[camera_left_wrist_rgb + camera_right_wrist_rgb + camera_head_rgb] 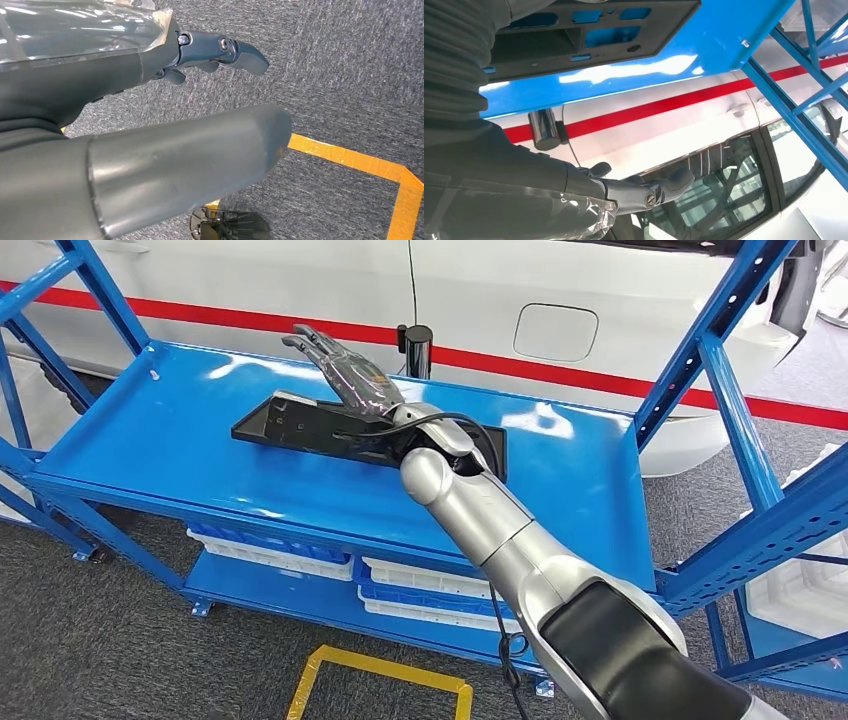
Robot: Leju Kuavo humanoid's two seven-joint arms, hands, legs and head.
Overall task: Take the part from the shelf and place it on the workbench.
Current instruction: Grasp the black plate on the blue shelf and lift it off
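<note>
Blue steel shelf [180,430] holds the flat black part [290,425] on its top level, with white trays [420,585] on the lower level. Behind stands a white car [560,300] behind a red barrier belt. Right hand [345,370] hovers over the part, fingers spread, gripping nothing. Left hand [220,52] hangs over grey carpet [350,75], fingers apart, beside a yellow floor line [350,157]
</note>
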